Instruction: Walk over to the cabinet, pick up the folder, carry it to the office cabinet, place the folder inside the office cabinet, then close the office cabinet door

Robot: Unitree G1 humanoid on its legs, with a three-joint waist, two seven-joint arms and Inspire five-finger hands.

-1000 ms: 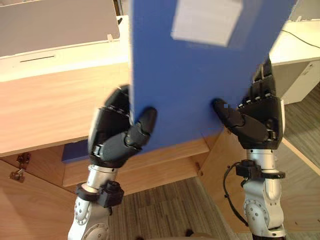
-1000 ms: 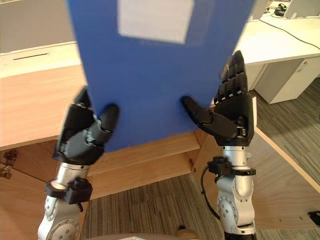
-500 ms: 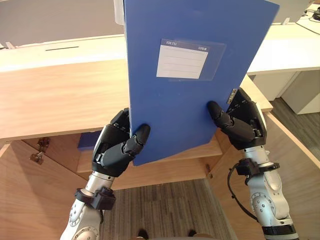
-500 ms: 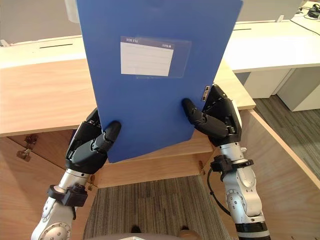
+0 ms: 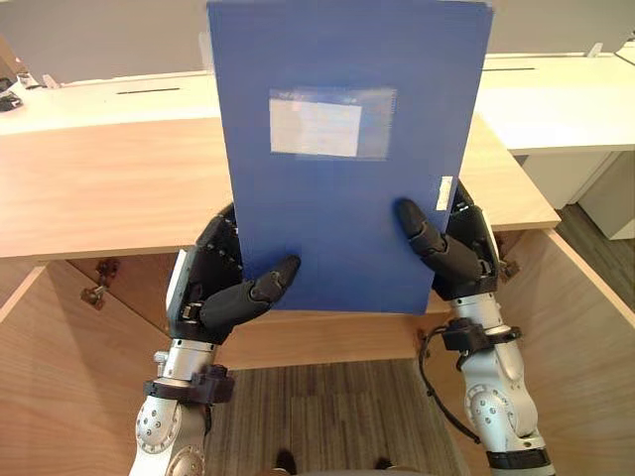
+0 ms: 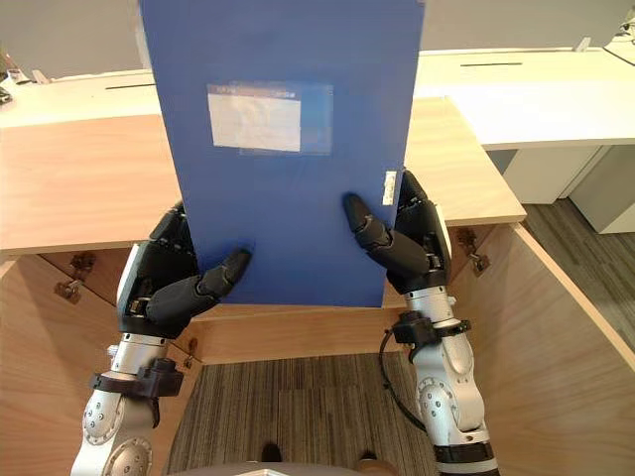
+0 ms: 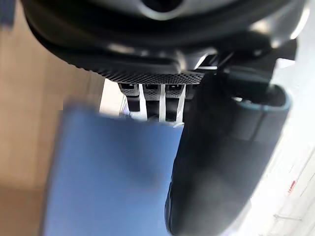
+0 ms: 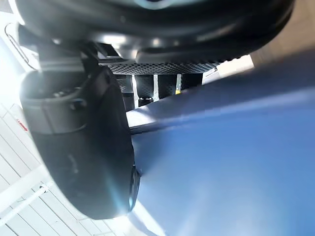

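As left hand (image 5: 223,288) and right hand (image 5: 451,260) each clamp a lower corner, the blue folder (image 5: 347,198) stands upright between them, raised over the wooden cabinet (image 5: 109,188), probably to clear its top before going inside.

White desktop (image 5: 89,104) behind, grey partition (image 5: 109,40) beyond it, striped grey carpet (image 5: 327,416) below
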